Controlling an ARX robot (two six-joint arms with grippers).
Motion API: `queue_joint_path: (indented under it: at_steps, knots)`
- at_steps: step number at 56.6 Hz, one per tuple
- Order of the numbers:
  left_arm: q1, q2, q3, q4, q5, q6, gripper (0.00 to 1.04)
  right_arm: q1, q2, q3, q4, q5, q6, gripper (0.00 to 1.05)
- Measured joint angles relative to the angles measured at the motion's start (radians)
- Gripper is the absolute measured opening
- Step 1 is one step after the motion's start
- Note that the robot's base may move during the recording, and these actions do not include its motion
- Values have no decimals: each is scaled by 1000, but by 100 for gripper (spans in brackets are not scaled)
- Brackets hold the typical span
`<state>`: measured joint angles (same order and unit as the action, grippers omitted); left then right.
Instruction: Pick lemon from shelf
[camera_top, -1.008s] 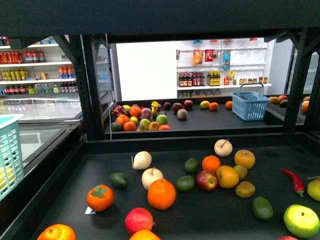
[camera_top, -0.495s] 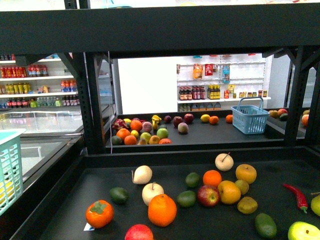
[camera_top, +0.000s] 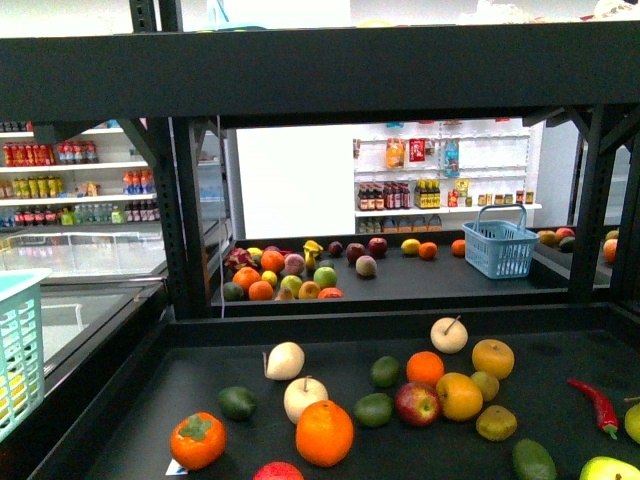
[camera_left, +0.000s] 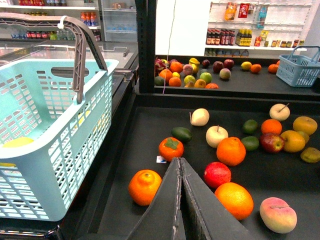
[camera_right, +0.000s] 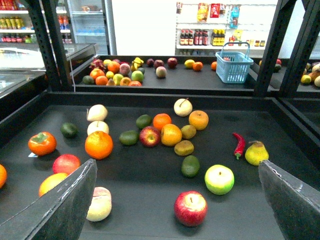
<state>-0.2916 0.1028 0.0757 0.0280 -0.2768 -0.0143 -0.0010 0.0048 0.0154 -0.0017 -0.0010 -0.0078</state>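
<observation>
The lemon (camera_top: 484, 385) is lying on the near tray of the shelf (camera_top: 400, 322), right of centre in the front view. It is a small yellow oval, and I am judging it to be the lemon by its size and colour. It is sitting in a tight cluster and looks to be touching a larger round yellow-orange fruit (camera_top: 459, 396) on its left. A second one (camera_top: 493, 358) is resting just above it in the frame. A dull olive lumpy fruit (camera_top: 496, 423) is lying just below it, and a red apple (camera_top: 418, 403) is sitting further left.

My right jaws are standing wide apart, empty, at the lower corners of the right wrist view. The lemon (camera_right: 188, 131) is sitting well ahead of them, mid-frame. My left jaws are pressed together, holding nothing, with a pale teal basket (camera_left: 55, 125) hanging at the left of that view.

The main risk, as I am judging it, is closing on the wrong fruit. The neighbours are similar in colour and crowding the lemon closely. Wide jaws coming down could also straddle two fruits, or nudge the round ones and set them rolling. The smooth skin could slip out of an off-centre pinch. The dark shelf beam across the top of the front view could also catch my arm as I am reaching in.
</observation>
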Motion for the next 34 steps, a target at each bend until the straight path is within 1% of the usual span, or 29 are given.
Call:
queue_joint_path:
  at_steps: [6,12,14,15,16,17,19,23,34]
  knots:
    - [71,-26,-12,-11,69,2,3,0,0,0,0,0,0,97]
    - [121,-42,-19,-16,115,3,3,0,0,0,0,0,0,97]
    - [166,-51,-21,-24,187,3,3,0,0,0,0,0,0,97]
    - [181,-53,-23,-26,206,3,3,0,0,0,0,0,0,97]
    - [224,-68,-32,-26,248,5,3,0,0,0,0,-1,0,97]
    - [256,-81,-46,-26,259,5,3,0,0,0,0,0,0,97]
    - [277,-92,-63,-27,259,4,3,0,0,0,0,0,0,97]
    - [284,-95,-63,-29,274,5,3,0,0,0,0,0,0,97]
    - [286,-97,-63,-29,274,5,3,0,0,0,0,0,0,97]
